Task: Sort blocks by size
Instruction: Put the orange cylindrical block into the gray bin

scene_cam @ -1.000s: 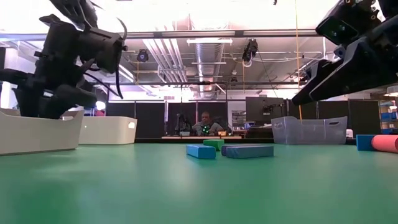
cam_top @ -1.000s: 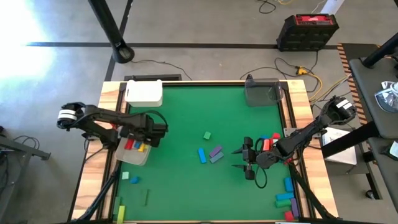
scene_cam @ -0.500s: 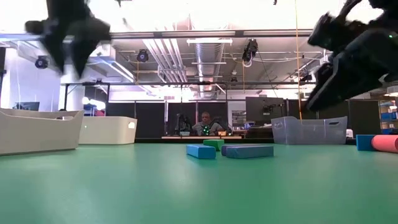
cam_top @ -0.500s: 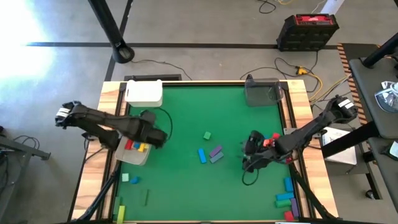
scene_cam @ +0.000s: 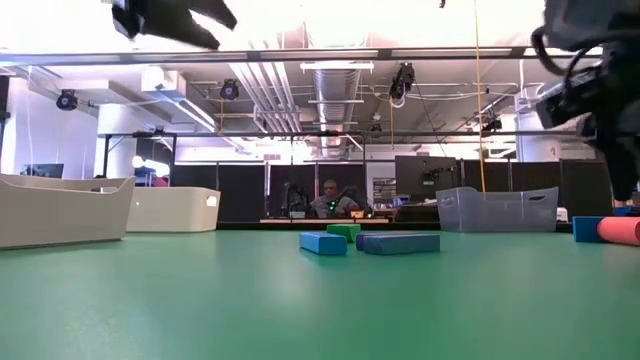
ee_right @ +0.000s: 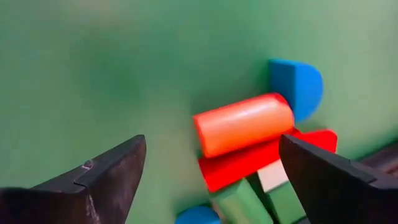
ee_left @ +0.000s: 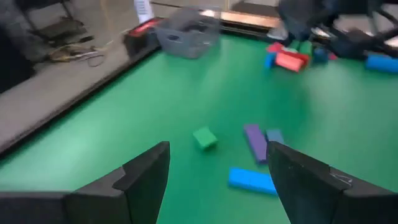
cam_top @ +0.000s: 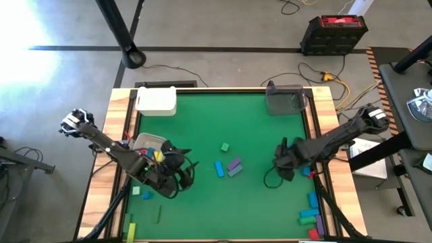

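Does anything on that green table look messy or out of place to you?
Nothing looks damaged. A few blocks lie loose at odd angles mid-table, and more sit heaped by the right edge, unsorted. Both grippers, left and right, are open and empty.

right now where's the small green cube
In the high view, the small green cube sits mid-table, just above the blue block and purple block.

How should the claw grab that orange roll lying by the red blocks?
Grip the orange roll around its middle, coming straight down from above, with the fingers closing across its round sides. It lies flat on the green table, resting against a red block, and one end is crowded. The right claw is open above it, probably wide enough.
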{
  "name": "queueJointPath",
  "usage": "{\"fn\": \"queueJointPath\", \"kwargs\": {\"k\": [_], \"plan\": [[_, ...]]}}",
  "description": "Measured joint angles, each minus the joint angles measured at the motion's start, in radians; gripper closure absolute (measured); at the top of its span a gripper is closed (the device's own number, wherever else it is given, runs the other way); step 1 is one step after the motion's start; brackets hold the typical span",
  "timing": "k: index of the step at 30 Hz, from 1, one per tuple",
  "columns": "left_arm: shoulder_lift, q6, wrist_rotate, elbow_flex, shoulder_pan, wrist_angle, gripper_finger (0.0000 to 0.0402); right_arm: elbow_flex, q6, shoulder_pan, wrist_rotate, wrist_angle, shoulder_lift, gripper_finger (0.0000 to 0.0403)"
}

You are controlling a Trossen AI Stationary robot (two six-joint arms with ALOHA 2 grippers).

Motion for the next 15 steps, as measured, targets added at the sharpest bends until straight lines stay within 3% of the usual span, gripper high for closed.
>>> {"fn": "queueJointPath", "kwargs": {"k": [6, 12, 15], "plan": [[0.0, -0.006, -0.07, -0.145, 0.004, 0.155, 0.015, -0.001, 0.082, -0.159, -0.055, -0.017, -0.005, 0.0049], [0.017, 0.001, -0.221, -0.254, 0.004, 0.397, 0.015, -0.008, 0.221, -0.201, -0.081, 0.004, -0.001, 0.0076], [0.029, 0.024, -0.258, -0.281, 0.011, 0.432, 0.015, -0.009, 0.299, -0.197, -0.115, 0.047, -0.001, 0.0097]]}}
